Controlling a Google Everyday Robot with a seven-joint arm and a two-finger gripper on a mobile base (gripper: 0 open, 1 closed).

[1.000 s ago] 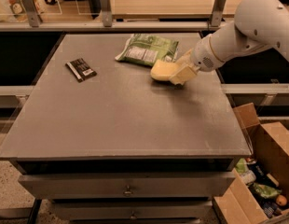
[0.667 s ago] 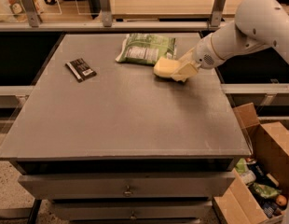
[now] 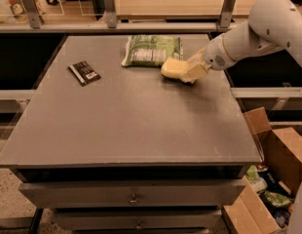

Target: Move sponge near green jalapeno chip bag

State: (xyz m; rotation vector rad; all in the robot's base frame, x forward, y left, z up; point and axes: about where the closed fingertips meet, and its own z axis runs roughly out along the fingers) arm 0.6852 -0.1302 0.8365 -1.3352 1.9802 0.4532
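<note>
The pale yellow sponge (image 3: 171,68) sits at the back right of the grey table (image 3: 131,121), right beside the lower right corner of the green jalapeno chip bag (image 3: 151,50), which lies flat with its white label panel facing up. My gripper (image 3: 189,72) reaches in from the right on a white arm (image 3: 258,30) and is opening at the sponge's right end. Its pale pads (image 3: 192,71) are releasing the foam. The sponge looks at or just above the tabletop.
A small flat black packet (image 3: 84,72) lies at the table's left. An open cardboard box (image 3: 277,174) with clutter stands on the floor to the right. A rail with posts (image 3: 109,6) runs behind the table. Drawers (image 3: 134,196) sit below the front edge.
My gripper has carried the sponge a little further back and right, beside the chip bag. The bag has turned a little, and the black packet has not moved.
</note>
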